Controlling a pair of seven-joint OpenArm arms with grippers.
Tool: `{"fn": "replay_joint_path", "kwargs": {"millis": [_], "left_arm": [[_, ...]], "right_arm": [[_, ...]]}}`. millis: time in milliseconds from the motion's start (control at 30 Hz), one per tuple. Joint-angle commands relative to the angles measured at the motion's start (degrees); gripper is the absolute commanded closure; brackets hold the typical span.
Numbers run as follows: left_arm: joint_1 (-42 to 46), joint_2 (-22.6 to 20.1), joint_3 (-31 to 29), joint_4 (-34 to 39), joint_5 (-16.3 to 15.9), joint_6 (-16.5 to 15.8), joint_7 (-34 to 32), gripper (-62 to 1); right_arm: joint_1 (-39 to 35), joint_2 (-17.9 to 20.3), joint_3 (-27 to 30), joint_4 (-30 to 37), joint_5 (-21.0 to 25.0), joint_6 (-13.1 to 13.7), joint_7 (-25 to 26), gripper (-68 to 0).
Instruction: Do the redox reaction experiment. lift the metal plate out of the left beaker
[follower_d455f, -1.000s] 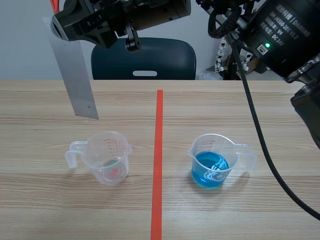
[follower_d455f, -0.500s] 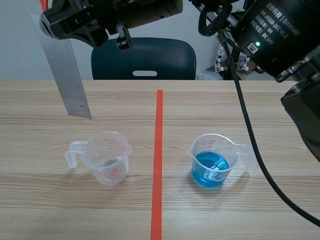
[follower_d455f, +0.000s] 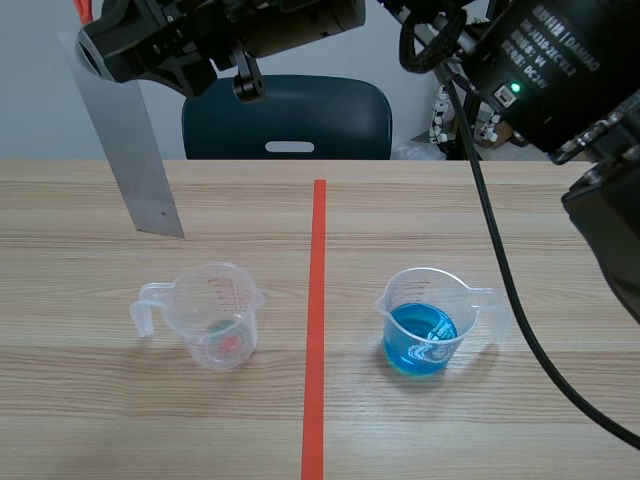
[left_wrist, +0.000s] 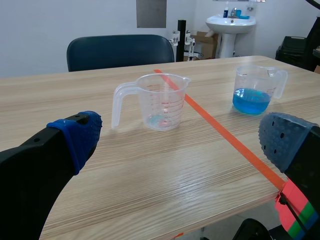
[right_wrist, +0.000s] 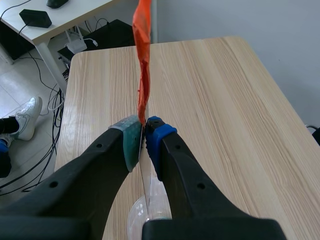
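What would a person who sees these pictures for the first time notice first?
Most striking is the grey metal plate hanging in the air, lifted clear above the left beaker. The right claw, reaching across from the right side, pinches the plate's top. Next the eye goes to the right beaker, which holds bright blue liquid.

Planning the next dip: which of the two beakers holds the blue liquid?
The right beaker, on the right of the orange-red tape line, handle pointing right. The left beaker is nearly empty, with only a faint residue at the bottom.
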Motion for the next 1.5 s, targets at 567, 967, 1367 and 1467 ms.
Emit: {"fn": "replay_joint_path", "kwargs": {"millis": [567, 967, 1367, 1467], "left_arm": [[0.5, 0.0, -0.2, 1.0, -0.3, 0.1, -2.6, -62.3], [0.5, 0.0, -0.2, 1.0, -0.3, 0.2, -2.6, -62.3], [0.5, 0.0, -0.2, 1.0, -0.3, 0.2, -2.6, -62.3], [0.5, 0.0, -0.2, 1.0, -0.3, 0.2, -2.6, -62.3]], "right_arm": [[1.5, -0.3, 0.4, 0.7, 0.4, -0.2, 0.9, -0.5], [1.5, -0.3, 0.4, 0.7, -1.1, -0.2, 0.9, -0.5], [1.5, -0.3, 0.4, 0.7, -1.3, -0.2, 0.9, -0.5], [1.5, -0.3, 0.4, 0.7, -1.3, -0.2, 0.9, -0.5]]}}
